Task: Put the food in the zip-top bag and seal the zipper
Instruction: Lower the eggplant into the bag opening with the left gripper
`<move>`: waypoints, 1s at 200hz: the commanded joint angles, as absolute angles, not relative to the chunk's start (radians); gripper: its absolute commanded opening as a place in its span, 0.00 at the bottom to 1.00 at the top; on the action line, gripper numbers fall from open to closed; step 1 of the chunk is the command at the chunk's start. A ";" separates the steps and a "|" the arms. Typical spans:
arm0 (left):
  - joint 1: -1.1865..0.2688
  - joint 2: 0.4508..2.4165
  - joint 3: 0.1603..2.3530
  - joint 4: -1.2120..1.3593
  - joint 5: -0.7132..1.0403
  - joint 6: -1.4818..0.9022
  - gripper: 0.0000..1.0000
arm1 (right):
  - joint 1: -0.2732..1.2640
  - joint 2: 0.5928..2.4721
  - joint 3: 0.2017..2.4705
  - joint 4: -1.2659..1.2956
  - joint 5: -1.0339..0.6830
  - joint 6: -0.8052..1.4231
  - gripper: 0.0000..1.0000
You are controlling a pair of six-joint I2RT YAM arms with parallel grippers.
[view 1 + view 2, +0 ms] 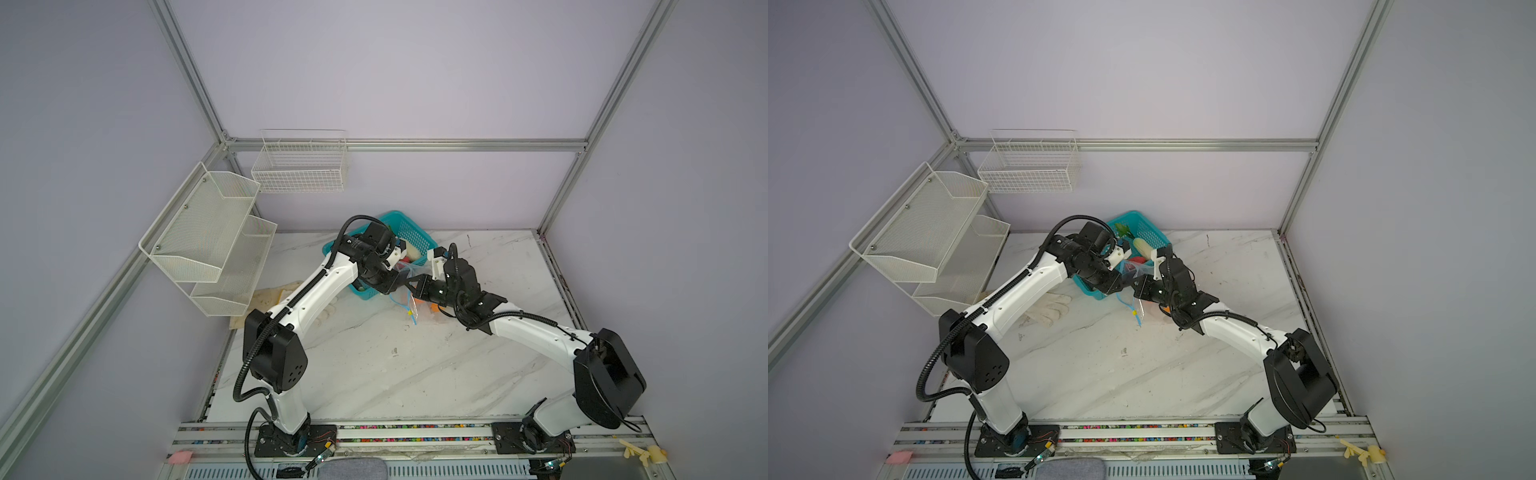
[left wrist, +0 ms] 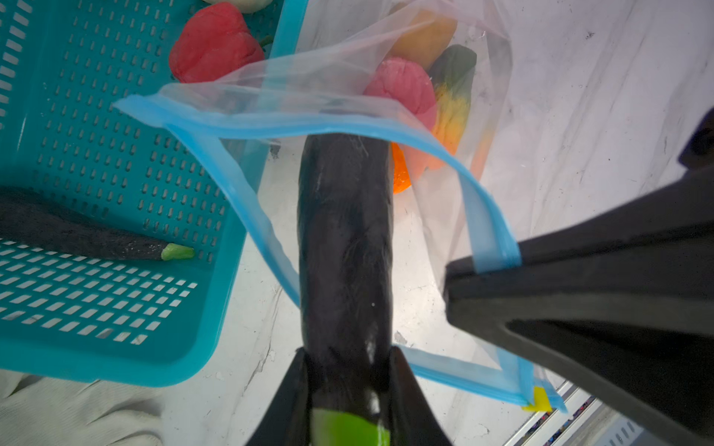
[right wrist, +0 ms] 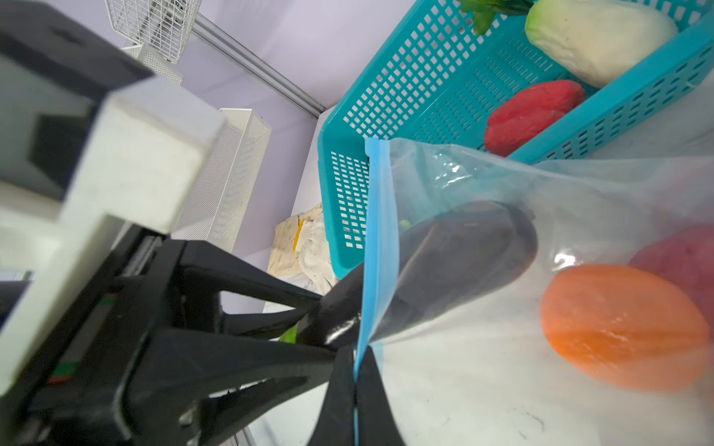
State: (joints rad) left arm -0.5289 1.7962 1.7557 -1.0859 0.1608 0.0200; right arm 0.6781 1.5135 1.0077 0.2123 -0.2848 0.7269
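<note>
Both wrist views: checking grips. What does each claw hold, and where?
The left claw grips the dark eggplant near its green stem end; the right claw pinches the zip-top bag by its blue zipper strip.

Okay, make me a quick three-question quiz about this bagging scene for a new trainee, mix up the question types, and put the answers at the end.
1. True or false: the left pincer grips a dark eggplant.
2. What is the right pincer clamped on? A) a spoon B) the bag's zipper strip C) a sponge
3. Fill in: the red pepper lies in the teal ____.

Key: 1 true; 2 B; 3 basket.
</note>
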 commanded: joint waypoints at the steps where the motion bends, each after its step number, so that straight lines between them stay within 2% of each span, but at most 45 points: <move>1: -0.541 1.790 1.862 -1.067 0.184 0.049 0.21 | 0.686 1.483 1.019 0.226 -0.284 0.717 0.00; 118: -0.573 1.876 1.913 -1.065 0.146 0.039 0.22 | 0.695 1.481 1.019 0.227 -0.278 0.720 0.00; 200: -0.582 1.876 1.868 -0.960 0.139 -0.025 0.26 | 0.698 1.478 1.013 0.233 -0.279 0.726 0.00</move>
State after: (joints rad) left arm -0.5636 1.8965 1.8091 -1.0458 0.1173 0.0010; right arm 0.6857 1.5101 1.0077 0.2020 -0.2699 0.7265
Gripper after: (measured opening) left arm 0.265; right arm 0.044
